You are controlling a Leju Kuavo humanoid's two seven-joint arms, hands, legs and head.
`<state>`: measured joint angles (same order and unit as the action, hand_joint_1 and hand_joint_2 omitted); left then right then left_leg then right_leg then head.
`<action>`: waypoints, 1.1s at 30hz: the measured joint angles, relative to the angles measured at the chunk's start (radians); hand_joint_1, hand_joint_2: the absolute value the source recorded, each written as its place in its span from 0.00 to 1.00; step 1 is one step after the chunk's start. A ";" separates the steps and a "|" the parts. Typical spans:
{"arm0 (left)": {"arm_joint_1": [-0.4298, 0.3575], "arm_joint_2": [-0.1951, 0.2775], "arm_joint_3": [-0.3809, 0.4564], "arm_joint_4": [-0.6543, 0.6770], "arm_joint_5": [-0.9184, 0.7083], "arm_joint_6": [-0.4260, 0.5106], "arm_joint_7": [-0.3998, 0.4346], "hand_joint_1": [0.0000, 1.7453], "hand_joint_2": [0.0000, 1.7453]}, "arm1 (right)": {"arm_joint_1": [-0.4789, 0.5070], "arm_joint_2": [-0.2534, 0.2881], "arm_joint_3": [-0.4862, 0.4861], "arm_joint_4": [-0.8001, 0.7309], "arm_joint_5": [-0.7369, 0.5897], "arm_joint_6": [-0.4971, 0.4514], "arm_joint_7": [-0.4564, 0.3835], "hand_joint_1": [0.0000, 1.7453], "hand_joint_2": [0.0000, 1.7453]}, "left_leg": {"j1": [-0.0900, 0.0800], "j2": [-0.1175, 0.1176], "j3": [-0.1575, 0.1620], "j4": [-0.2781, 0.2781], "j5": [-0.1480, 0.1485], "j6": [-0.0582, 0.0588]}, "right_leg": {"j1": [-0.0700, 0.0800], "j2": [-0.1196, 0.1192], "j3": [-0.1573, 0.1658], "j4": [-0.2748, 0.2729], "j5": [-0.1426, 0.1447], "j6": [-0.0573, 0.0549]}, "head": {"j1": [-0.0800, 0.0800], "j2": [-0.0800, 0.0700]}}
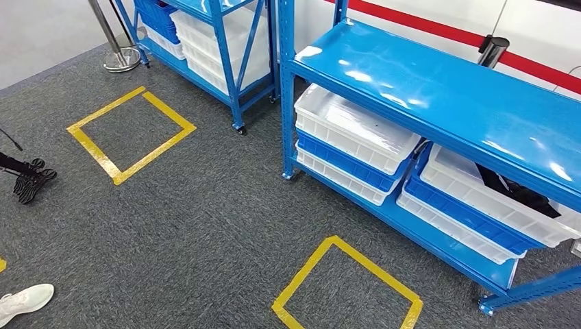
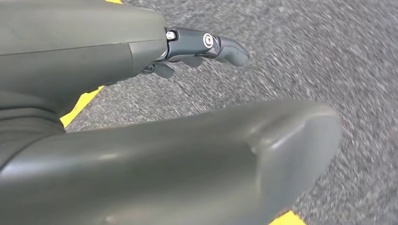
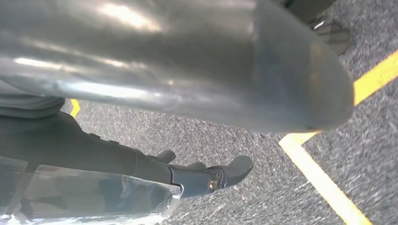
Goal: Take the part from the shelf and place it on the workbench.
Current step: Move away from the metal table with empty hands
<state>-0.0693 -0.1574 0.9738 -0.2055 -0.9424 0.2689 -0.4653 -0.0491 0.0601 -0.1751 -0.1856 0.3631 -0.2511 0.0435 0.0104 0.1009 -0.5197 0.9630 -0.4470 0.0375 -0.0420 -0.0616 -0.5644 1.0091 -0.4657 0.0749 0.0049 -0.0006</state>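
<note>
A black part (image 1: pixel 515 190) lies in a white bin (image 1: pixel 479 199) on the lower level of the blue shelf (image 1: pixel 438 89) at the right of the head view. My left hand (image 2: pixel 141 122) hangs over the grey carpet, its dark fingers (image 2: pixel 209 46) stretched out and apart from the thick thumb, holding nothing. My right hand (image 3: pixel 187 89) also hangs over the carpet. Its fingers (image 3: pixel 211 178) are extended away from the thumb, with bare carpet between them. A clear glossy sheet (image 3: pixel 89 197) lies along the far side of those fingers; it is not pinched.
More white and blue bins (image 1: pixel 349 137) fill the shelf's lower level. A second blue shelf (image 1: pixel 219 41) stands behind, with a metal post (image 1: pixel 118 55) beside it. Yellow tape squares (image 1: pixel 349 288) (image 1: pixel 130 133) mark the carpet. A person's white shoe (image 1: pixel 24 301) and a black stand (image 1: pixel 27 179) are at the left.
</note>
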 joint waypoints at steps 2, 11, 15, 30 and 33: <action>-0.002 0.000 0.000 0.000 -0.001 0.000 -0.001 0.00 0.00 | -0.003 0.002 0.000 0.000 0.000 0.000 0.000 0.00 0.00 | -0.004 0.020 0.001 0.013 -0.013 -0.017 | 0.004 -0.014 0.021 -0.038 0.007 -0.017 | -0.004 0.000; 0.000 0.000 -0.006 0.000 -0.004 -0.006 -0.001 0.00 0.00 | 0.001 0.003 0.000 0.000 -0.001 -0.001 0.003 0.00 0.00 | 0.016 -0.100 -0.118 0.315 -0.187 -0.042 | 0.016 0.102 0.007 -0.033 0.026 -0.080 | -0.014 0.000; 0.000 0.002 -0.007 0.000 -0.004 -0.008 -0.001 0.00 0.00 | 0.003 0.005 -0.001 0.000 -0.001 -0.001 0.004 0.00 0.00 | 0.011 -0.151 -0.026 0.109 -0.057 -0.007 | 0.027 0.159 0.010 -0.033 0.031 -0.079 | -0.014 0.000; 0.002 -0.005 -0.009 0.000 -0.002 -0.008 -0.002 0.00 0.00 | 0.002 -0.002 -0.001 0.000 0.005 -0.001 0.004 0.00 0.00 | 0.001 -0.004 -0.014 0.008 0.006 0.001 | 0.004 0.016 -0.014 0.037 -0.018 -0.016 | 0.005 0.000; -0.001 -0.005 -0.009 0.000 -0.002 -0.008 -0.002 0.00 0.00 | -0.001 -0.001 -0.001 0.000 0.006 -0.001 0.003 0.00 0.00 | -0.003 0.027 -0.018 0.026 -0.006 -0.022 | 0.010 0.002 0.020 -0.027 -0.001 -0.035 | 0.001 0.000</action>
<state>-0.0702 -0.1619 0.9649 -0.2056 -0.9444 0.2608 -0.4669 -0.0506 0.0587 -0.1765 -0.1856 0.3691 -0.2525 0.0463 0.0078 0.1284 -0.5376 0.9892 -0.4528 0.0156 -0.0320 -0.0595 -0.5441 0.9817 -0.4662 0.0396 0.0062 -0.0007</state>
